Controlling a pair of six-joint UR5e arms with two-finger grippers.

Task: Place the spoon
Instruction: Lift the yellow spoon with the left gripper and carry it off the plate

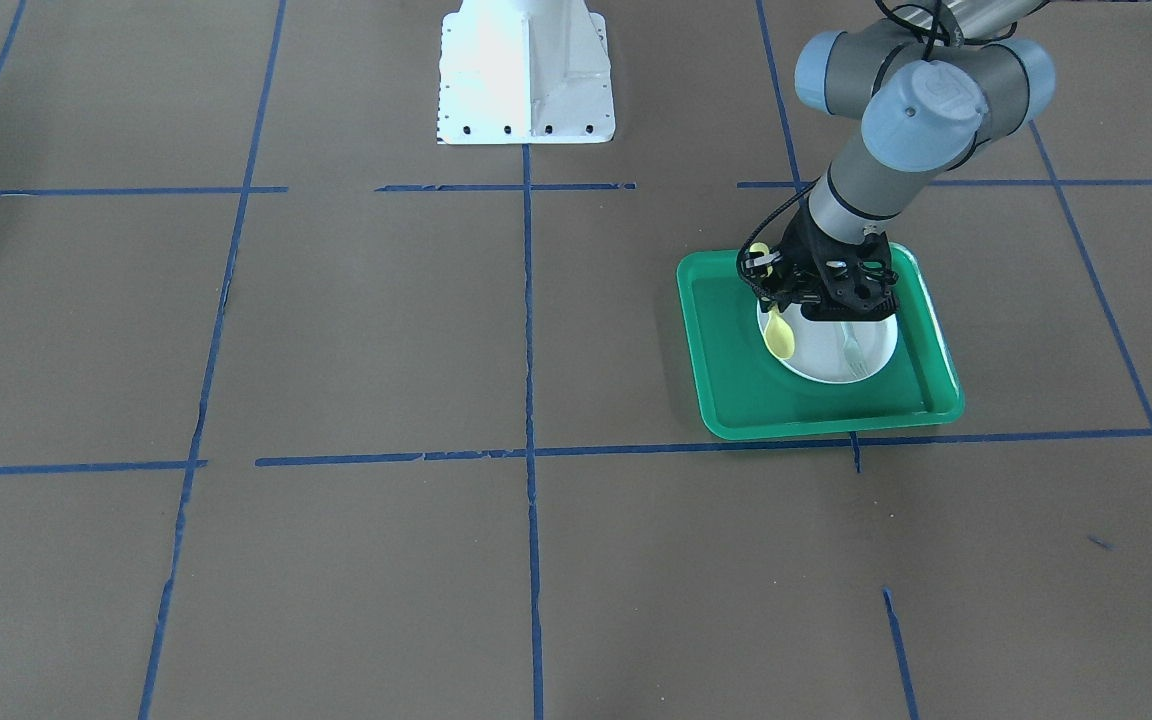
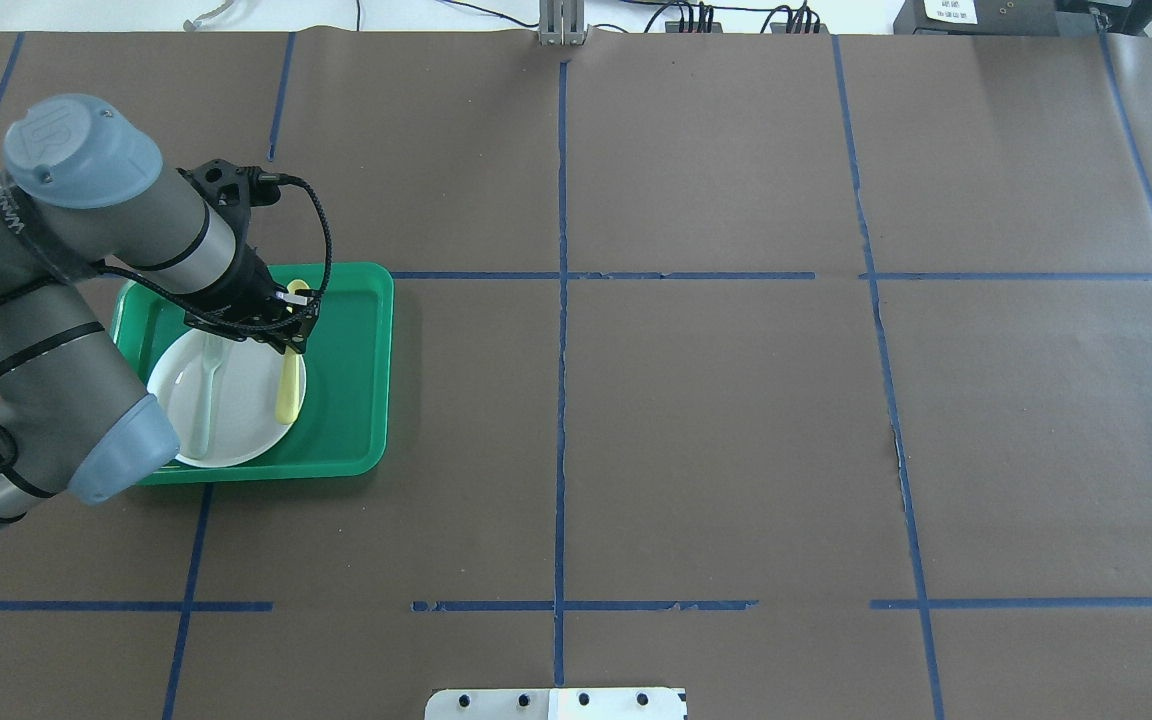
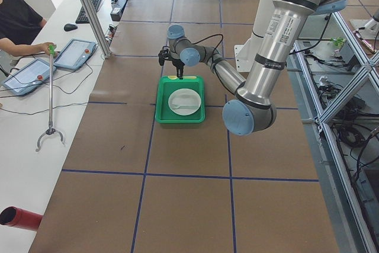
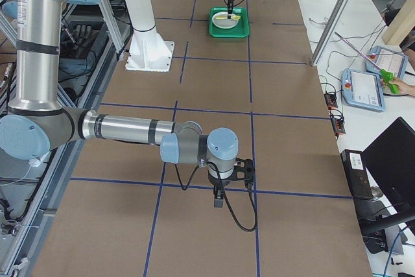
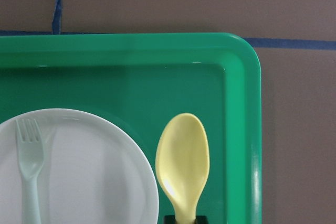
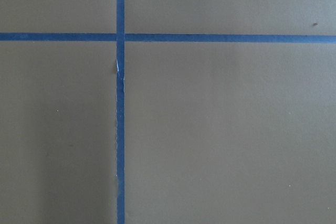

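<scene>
Exterior front-facing: the left gripper (image 1: 779,300) is clamped on the spoon (image 1: 781,337). The handle tip shows above the fingers and the bowl hangs below them at the rim of the white plate (image 1: 826,362), inside the green tray (image 1: 736,405). Overhead exterior: a fork (image 2: 204,385) lies on the plate near the fingers. Left wrist: the bowl hangs between plate and tray wall. Exterior right: the right gripper (image 4: 220,189) is over the table (image 4: 292,147), and I cannot tell how its fingers are set.

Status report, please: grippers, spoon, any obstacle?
Left gripper shut on spoon, bowl beside the plate, over the tray. Right gripper: cannot tell. Fork lies on plate, clear of spoon.
</scene>
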